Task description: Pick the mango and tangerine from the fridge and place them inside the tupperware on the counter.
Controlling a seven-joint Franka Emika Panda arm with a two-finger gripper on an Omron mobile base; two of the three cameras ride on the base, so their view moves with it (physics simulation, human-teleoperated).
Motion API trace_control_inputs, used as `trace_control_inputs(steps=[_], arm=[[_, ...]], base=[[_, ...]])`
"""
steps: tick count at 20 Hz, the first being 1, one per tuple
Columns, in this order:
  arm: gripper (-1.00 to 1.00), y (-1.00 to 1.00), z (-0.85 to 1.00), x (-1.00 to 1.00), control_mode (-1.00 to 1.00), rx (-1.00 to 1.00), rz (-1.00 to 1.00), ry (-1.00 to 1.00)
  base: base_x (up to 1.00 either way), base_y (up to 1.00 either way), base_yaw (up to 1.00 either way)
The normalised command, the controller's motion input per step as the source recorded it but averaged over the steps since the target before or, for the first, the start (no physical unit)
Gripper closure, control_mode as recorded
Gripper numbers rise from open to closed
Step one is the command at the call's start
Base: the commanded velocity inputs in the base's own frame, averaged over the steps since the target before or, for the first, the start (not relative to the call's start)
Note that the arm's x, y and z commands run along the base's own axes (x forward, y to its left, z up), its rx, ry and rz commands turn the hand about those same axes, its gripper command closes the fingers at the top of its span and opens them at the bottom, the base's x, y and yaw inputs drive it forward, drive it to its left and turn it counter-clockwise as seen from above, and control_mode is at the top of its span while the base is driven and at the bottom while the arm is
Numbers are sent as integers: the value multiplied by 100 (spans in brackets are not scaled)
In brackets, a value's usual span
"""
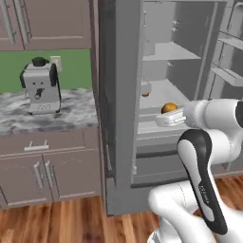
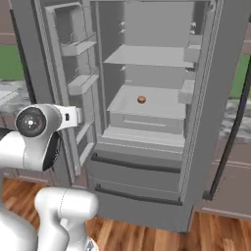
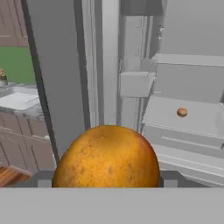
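My gripper [image 1: 167, 114] is shut on the mango [image 1: 169, 107], a yellow-orange fruit held in front of the open fridge [image 1: 190, 66]. In the hand view the mango [image 3: 107, 157] bulges between the two grey fingertips [image 3: 43, 179] and hides the gripper's middle. The tangerine [image 2: 141, 99], small and orange, lies on a middle fridge shelf, and it appears as the tangerine [image 3: 182, 112] to the right beyond the mango. The marbled counter [image 1: 71, 111] runs to the left of the fridge. The tupperware is on the counter, at the left edge of the hand view.
A silver coffee machine [image 1: 41, 85] stands on the counter by the green wall. The fridge's left door [image 1: 118, 95] stands open edge-on between counter and shelves, its racks [image 2: 78, 83] close to my arm. The right door's dark handle [image 2: 230, 137] hangs at the right.
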Motion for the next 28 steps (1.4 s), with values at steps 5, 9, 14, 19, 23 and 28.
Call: trace_control_inputs(steps=[5, 9, 14, 19, 23, 28], arm=[[100, 0, 0, 0, 100, 0, 0, 0], [100, 0, 0, 0, 100, 0, 0, 0], [100, 0, 0, 0, 100, 0, 0, 0], [100, 0, 0, 0, 100, 0, 0, 0], [100, 0, 0, 0, 100, 0, 0, 0], [100, 0, 0, 0, 100, 0, 0, 0]], base=[[0, 100, 0], [0, 100, 0], [8, 100, 0], [43, 100, 0], [74, 100, 0], [88, 100, 0]])
